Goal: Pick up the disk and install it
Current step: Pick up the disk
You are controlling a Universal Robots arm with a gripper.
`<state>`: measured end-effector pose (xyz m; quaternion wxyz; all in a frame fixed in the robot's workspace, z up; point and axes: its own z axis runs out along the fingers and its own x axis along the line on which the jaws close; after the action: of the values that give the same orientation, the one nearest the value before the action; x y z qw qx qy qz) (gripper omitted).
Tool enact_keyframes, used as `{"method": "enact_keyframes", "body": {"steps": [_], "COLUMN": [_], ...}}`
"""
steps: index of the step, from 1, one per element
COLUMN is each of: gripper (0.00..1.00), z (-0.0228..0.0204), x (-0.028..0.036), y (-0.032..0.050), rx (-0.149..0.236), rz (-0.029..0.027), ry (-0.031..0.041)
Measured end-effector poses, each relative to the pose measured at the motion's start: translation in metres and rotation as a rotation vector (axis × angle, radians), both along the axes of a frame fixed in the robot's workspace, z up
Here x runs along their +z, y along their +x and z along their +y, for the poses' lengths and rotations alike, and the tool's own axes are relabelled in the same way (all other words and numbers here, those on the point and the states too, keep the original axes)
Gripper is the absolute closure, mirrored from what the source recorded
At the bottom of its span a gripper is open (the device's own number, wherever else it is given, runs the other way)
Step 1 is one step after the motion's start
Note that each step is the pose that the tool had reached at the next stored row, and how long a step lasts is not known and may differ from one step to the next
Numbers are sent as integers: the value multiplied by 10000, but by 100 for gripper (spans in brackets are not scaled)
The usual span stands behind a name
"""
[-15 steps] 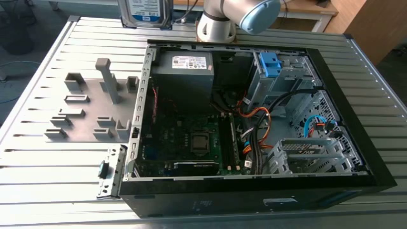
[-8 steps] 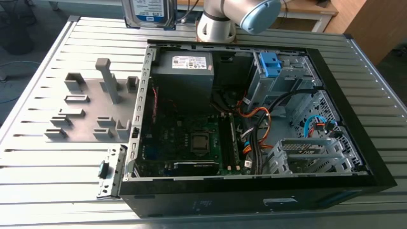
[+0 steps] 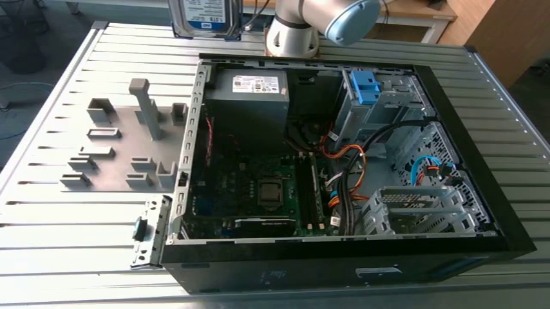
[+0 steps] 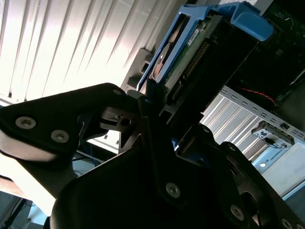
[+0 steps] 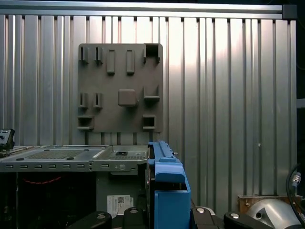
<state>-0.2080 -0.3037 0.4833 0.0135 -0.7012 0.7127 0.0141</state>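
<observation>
In the exterior view, the disk, a flat silver hard drive with a white-and-blue label and a blue plastic bracket, hangs at the upper edge of the frame, beside the pale robot arm. It is above the slatted metal table and behind the open black computer case. A grey plastic fixture plate lies towards the exterior view's left.

In the second wrist view, the black gripper is clamped on the disk, its circuit-board side showing.

In the first wrist view, the disk's blue bracket stands edge-on beside the case's rim.
</observation>
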Motion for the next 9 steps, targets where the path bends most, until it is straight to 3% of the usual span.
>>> {"method": "enact_keyframes", "body": {"steps": [9], "gripper": [64], "z": [0], "x": [0], "y": [77], "rx": [0], "rz": [0], "ry": [-1]}}
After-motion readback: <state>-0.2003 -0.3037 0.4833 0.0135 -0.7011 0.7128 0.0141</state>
